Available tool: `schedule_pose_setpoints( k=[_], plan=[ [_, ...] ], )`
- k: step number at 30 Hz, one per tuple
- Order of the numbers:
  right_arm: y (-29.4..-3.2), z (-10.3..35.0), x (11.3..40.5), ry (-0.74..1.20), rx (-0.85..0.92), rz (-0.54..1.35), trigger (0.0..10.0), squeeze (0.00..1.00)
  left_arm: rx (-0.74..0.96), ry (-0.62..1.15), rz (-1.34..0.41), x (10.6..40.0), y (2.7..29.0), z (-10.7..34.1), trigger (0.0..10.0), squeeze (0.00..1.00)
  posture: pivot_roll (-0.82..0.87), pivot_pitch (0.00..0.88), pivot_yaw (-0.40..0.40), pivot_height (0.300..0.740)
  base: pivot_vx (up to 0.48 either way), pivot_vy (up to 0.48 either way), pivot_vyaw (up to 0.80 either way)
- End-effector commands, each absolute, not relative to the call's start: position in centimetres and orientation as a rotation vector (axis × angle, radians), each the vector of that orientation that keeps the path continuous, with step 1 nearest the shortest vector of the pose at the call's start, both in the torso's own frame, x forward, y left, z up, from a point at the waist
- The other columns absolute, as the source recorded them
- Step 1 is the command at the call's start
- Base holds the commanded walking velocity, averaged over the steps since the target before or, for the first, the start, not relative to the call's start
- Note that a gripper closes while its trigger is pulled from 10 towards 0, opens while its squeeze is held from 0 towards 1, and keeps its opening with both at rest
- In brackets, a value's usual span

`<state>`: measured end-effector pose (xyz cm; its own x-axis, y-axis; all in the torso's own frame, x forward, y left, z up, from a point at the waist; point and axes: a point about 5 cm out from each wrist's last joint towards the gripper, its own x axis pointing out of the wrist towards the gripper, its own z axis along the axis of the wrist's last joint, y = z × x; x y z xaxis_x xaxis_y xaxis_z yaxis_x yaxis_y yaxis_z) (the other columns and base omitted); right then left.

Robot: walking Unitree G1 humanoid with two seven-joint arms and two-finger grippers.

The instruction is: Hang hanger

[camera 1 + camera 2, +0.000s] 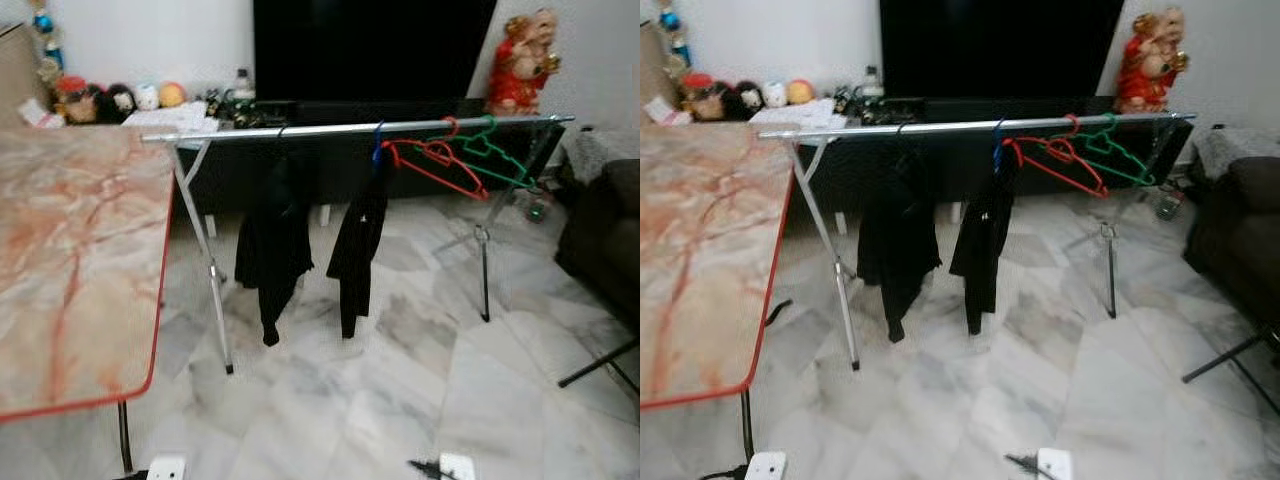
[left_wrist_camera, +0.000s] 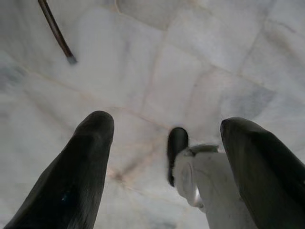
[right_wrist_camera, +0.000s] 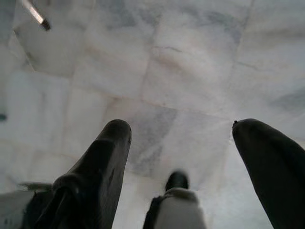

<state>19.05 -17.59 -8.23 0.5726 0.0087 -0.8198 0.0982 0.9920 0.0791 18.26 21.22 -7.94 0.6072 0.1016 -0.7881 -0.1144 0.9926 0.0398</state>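
**Both grippers empty above the floor, hangers waiting on the rail**

Below each wrist lay mostly pale marble floor (image 3: 190, 71). The left gripper (image 2: 164, 129) hung with its two black fingers spread wide and nothing between them; the right gripper (image 3: 183, 129) was just as far open and just as empty. Both arms were moving, pointing down at the robot's own feet.

Well ahead of both grippers stood the silver metal clothes rail (image 1: 300, 131) on its splayed legs. Toward its right end, farther from the left gripper than from the right, hung a thin red plastic hanger (image 1: 437, 160) and a thin green plastic hanger (image 1: 492, 152), overlapping and both bare. A blue hanger hook (image 1: 378, 146) sat beside them, carrying one black garment (image 1: 358, 240); a second black garment (image 1: 272, 245) hung farther left.

Such a hanger is probably light and fairly stiff, though slim enough to flex and slick enough to twist in a pinch. The sound hold would be at the neck just under the hook, or on the shoulder bar close to it, so the hook stays free to catch the rail. As the red and green ones are tangled, lifting one may drag the other.

To the left of the left gripper a marble-patterned table with a red edge (image 1: 70, 260) stood close, narrowing the approach. A dark sofa (image 1: 605, 230) and a thin black stand leg (image 1: 600, 362) crowded the right side.
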Motion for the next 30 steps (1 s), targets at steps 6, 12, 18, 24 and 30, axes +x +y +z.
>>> schedule_pose_setpoints(
  k=[6,12,18,24,30],
  plan=[
    [-18.78,-8.59,18.07,0.986,0.113,-0.087,10.0,0.00,-0.024,0.899,0.107,18.73,20.44,-7.85,10.0,0.00,0.11,0.013,-0.007,0.740,0.308,0.000,-0.65],
    [-18.78,-8.53,18.16,0.971,0.119,-0.094,10.0,0.00,-0.026,0.900,0.114,18.67,20.50,-7.87,10.0,0.00,0.11,0.019,-0.006,0.740,0.307,0.000,0.00],
    [-18.61,-8.41,18.37,0.960,0.096,-0.044,10.0,0.00,-0.023,0.899,0.122,18.67,20.65,-7.85,10.0,0.00,0.11,0.022,-0.002,0.740,0.307,0.000,0.40],
    [-18.48,-8.45,18.33,0.963,0.113,-0.044,10.0,0.00,-0.020,0.893,0.126,18.80,20.78,-7.76,10.0,0.00,0.11,0.024,0.000,0.740,0.307,0.000,0.80],
    [-18.59,-8.53,18.17,0.966,0.136,-0.083,10.0,0.00,-0.019,0.885,0.117,19.05,20.71,-7.63,10.0,0.00,0.11,0.025,0.001,0.740,0.309,0.000,0.38]
  ],
)
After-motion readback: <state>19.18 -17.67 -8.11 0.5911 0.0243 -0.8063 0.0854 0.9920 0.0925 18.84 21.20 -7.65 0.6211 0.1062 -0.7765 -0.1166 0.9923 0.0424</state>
